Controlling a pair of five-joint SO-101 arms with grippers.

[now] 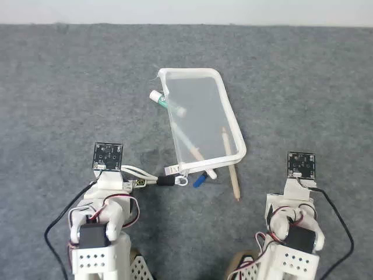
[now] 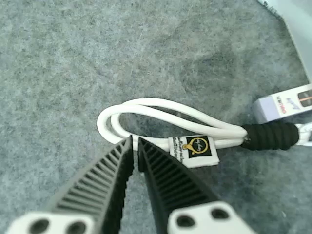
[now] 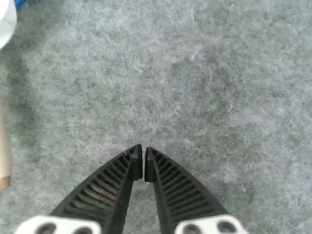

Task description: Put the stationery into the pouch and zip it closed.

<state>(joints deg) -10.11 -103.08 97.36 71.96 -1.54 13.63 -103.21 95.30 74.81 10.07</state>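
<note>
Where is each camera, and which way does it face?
High view: fixed overhead, looking down at table, pouch, left arm, right arm.
Left wrist view: on the left arm, looking past the left gripper at the white cord.
Right wrist view: on the right arm, looking past the right gripper at the table.
Shared: high and left wrist views show the white cord.

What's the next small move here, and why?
Probably open the right gripper and ease it toward the pencil. It is shut over bare mat, and the pencil's end sticks out past the pouch rim, nearest that arm. The left gripper sits shut by the strap loop.
</note>
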